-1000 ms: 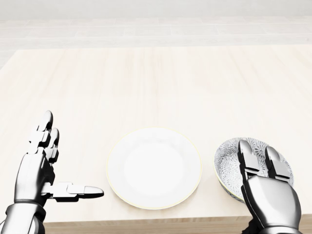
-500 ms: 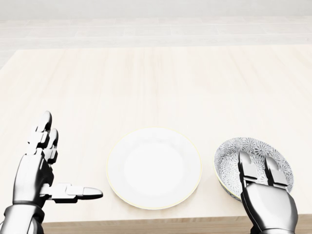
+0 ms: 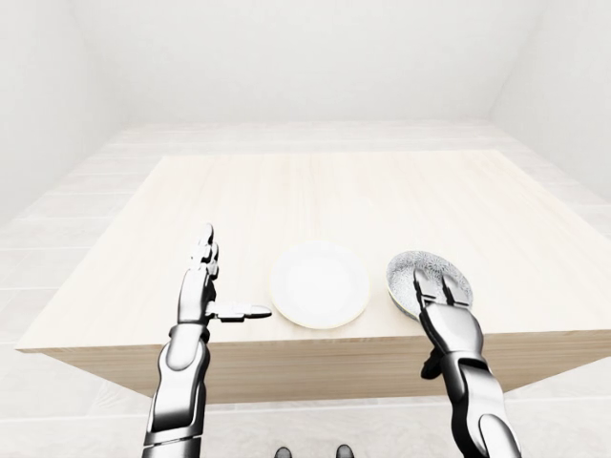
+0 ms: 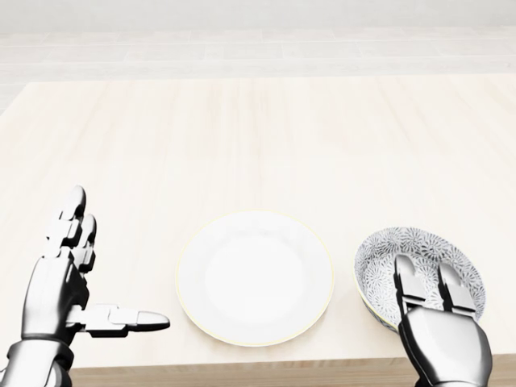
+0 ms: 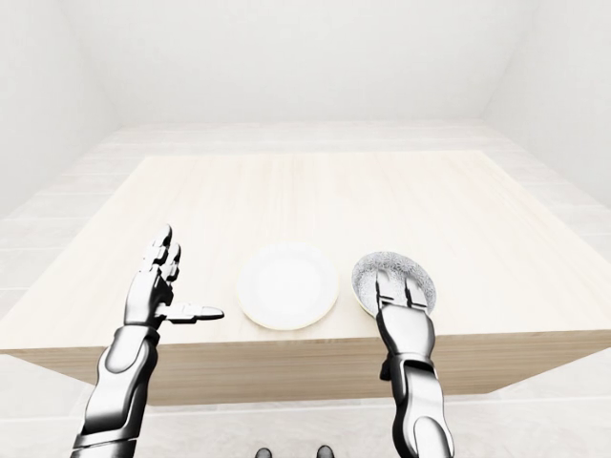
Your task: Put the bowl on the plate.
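A grey patterned bowl (image 4: pixel 419 262) sits on the wooden table (image 4: pixel 258 137) at the head view's lower right. Just left of it lies a white plate (image 4: pixel 255 277), with nothing on it. My right hand (image 4: pixel 429 284) reaches over the bowl's near rim from below, two fingers (image 4: pixel 405 278) stretched flat into the bowl; the thumb is hidden. My left hand (image 4: pixel 85 278) stands open at the lower left, fingers up and thumb pointing toward the plate, a short gap away from it.
The table's near edge (image 3: pixel 305 343) runs just below the plate and bowl. Pale tiled floor (image 3: pixel 57 229) and white walls surround the table. Nothing else stands on the tabletop.
My right hand has drawn back toward the view's bottom, so more of the bowl's inside shows. Left hand, plate and bowl stay where they were.
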You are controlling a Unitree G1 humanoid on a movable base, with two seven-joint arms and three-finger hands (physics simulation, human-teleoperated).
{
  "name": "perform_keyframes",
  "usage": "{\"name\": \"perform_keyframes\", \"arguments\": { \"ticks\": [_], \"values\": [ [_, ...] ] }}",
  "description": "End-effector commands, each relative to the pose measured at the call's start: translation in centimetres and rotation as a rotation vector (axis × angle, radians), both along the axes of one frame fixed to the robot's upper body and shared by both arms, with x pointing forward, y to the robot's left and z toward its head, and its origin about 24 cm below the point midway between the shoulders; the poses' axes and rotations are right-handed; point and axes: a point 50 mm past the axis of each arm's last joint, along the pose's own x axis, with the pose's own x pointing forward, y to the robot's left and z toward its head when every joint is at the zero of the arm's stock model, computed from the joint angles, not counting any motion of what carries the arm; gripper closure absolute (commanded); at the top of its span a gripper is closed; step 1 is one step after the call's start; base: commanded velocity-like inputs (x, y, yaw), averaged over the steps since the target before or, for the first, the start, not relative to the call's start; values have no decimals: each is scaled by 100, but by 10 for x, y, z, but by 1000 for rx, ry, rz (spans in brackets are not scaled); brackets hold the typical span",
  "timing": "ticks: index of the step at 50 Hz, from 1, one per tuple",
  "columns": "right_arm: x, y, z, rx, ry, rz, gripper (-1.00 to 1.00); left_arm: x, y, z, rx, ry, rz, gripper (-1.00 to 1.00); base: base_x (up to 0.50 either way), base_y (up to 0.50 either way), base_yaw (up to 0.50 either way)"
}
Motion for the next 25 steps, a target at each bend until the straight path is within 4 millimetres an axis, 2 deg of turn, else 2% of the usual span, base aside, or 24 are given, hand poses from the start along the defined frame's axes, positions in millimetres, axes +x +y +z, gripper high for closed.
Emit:
{"name": "perform_keyframes", "arguments": {
  "ticks": [1,18,25],
  "values": [
    [0,-1,-4,4,9,-5,-100,0,-1,-1,2,2,0,-100,0,0,0],
    [2,-3,-15,38,18,-12,-100,0,-2,0,4,0,-1,-100,0,0,0],
    [1,-3,-13,36,16,-7,-100,-1,-1,0,6,-2,-1,-100,0,0,0]
  ]
}}
